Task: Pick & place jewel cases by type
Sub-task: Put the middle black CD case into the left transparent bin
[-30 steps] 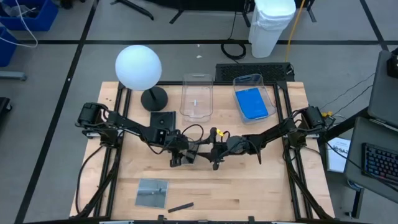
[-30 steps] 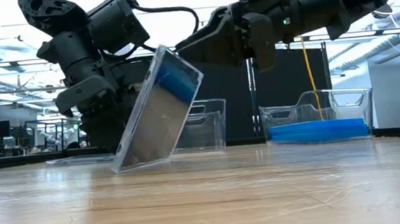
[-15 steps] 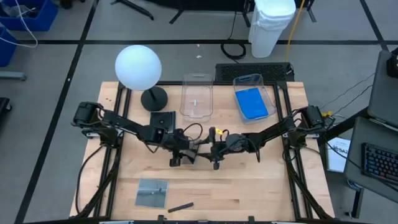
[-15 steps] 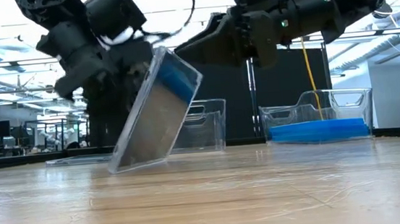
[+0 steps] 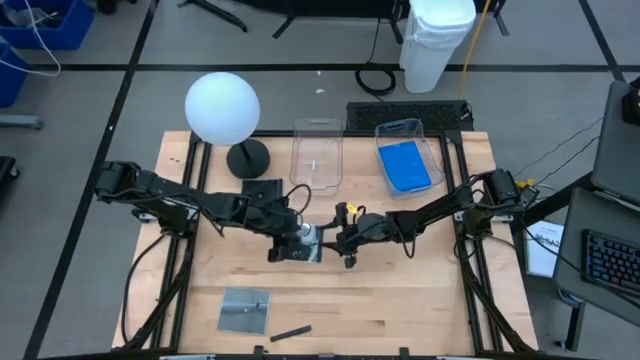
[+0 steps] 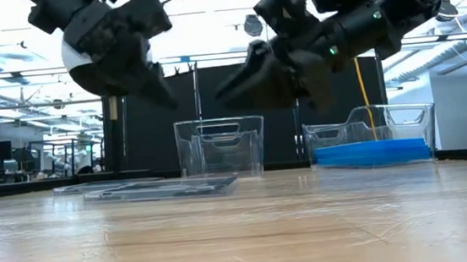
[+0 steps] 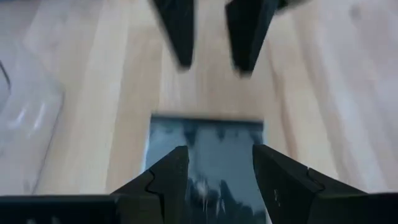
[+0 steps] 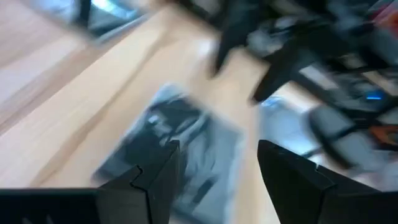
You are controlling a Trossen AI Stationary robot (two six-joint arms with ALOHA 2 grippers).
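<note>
Two tools, left tool (image 5: pixel 283 246) and right tool (image 5: pixel 345 252), hover spread over flat jewel case (image 5: pixel 308 242) on worktop (image 5: pixel 400 310); simultaneous descent risks collision.

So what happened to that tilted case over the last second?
The thin clear-and-grey jewel case has dropped flat onto the wooden table. Both open grippers, left and right, let go and hover above. The blue cases in the clear tub stayed.

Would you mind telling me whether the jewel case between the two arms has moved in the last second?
Yes. The jewel case was propped tilted before the clear tub; now it lies flat on the table, left of it.
</note>
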